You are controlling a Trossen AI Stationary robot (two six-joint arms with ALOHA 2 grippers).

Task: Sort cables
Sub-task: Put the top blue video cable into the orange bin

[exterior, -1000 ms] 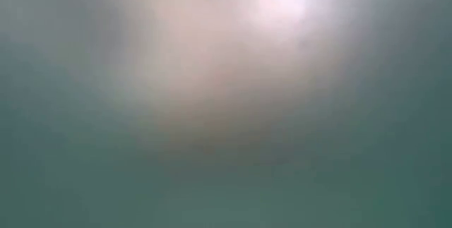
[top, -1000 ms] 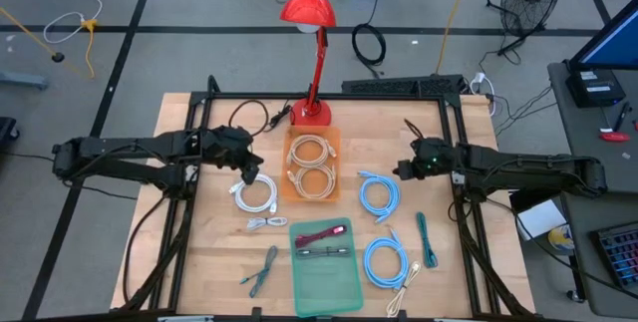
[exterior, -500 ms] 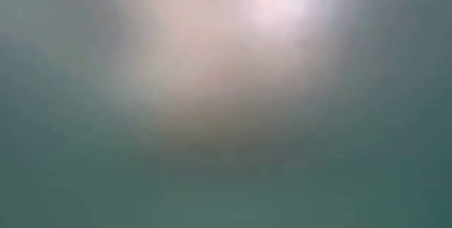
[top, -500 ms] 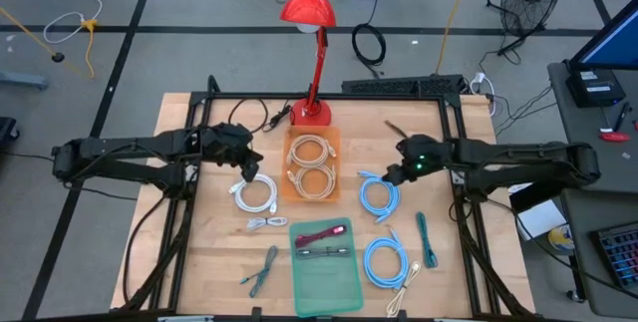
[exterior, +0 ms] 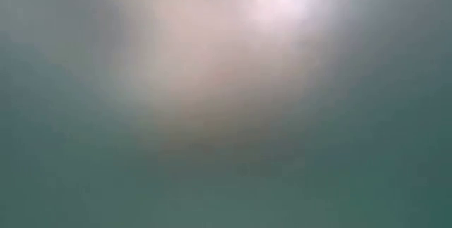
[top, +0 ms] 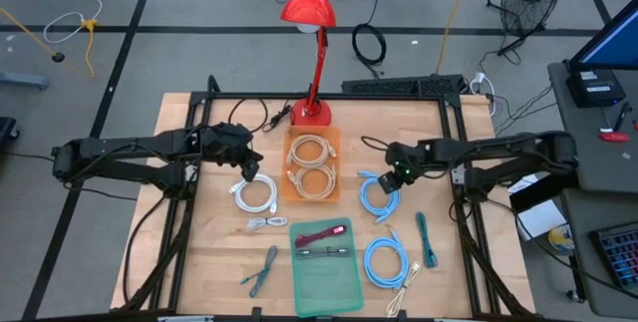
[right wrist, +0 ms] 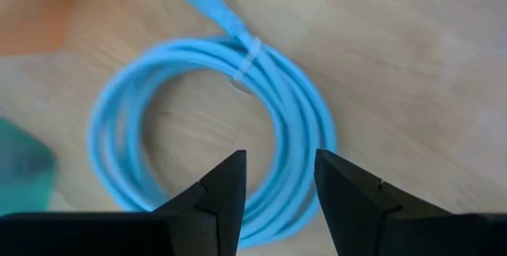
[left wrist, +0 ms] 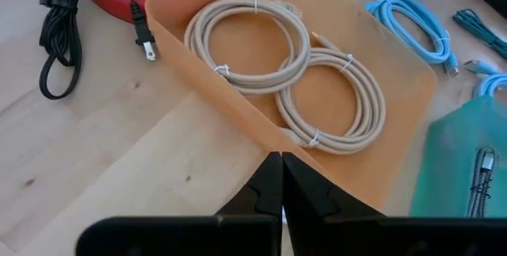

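In the high view my right gripper point(top: 391, 177) hovers over the far edge of a light-blue coil point(top: 377, 195) lying flat on the wood. Its wrist view shows the fingers open point(right wrist: 280, 189), with the coil's strands point(right wrist: 297, 141) below the gap. My left gripper point(top: 249, 169) is shut and empty point(left wrist: 281, 189), beside the orange tray point(top: 335, 141), which holds two beige coils point(left wrist: 285, 74). A white coil point(top: 255, 194), a second light-blue coil point(top: 384, 262) and short bundles point(top: 266, 222) point(top: 261, 267) point(top: 427, 239) point(top: 404, 287) lie on the table.
A green tray point(top: 324, 287) with a red and a dark cable sits at the near middle. The red lamp's base point(top: 311, 113) and its black cord point(top: 249, 115) stand behind the orange tray. The low view is a blur and shows nothing.
My right gripper has come down toward the light-blue coil and has tipped more steeply downward. The cables lie as before.
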